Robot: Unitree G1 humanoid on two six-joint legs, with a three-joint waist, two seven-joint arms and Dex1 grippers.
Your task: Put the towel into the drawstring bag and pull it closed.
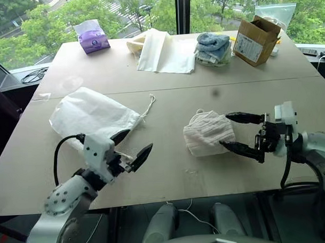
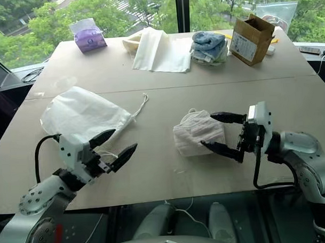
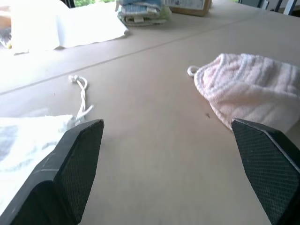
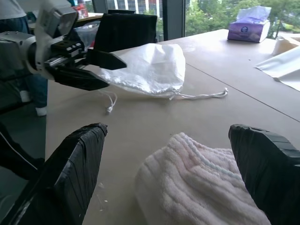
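The towel (image 1: 208,132), a small ribbed white cloth, lies crumpled on the table right of centre. My right gripper (image 1: 238,132) hangs open just to its right, its fingers pointing at the towel with one fingertip near the upper edge and one near the lower edge, apart from it. The drawstring bag (image 1: 90,114), a thin white pouch, lies flat at the left with its cord (image 1: 147,107) trailing toward the middle. My left gripper (image 1: 132,145) is open, raised in front of the bag's near corner, with nothing between its fingers.
Along the far edge of the table (image 1: 169,169) stand a purple tissue pack (image 1: 93,37), a flat cream cloth sheet (image 1: 162,51), a stack of blue and pale folded towels (image 1: 212,48) and an open cardboard box (image 1: 256,39). Bare tabletop lies between the bag and the towel.
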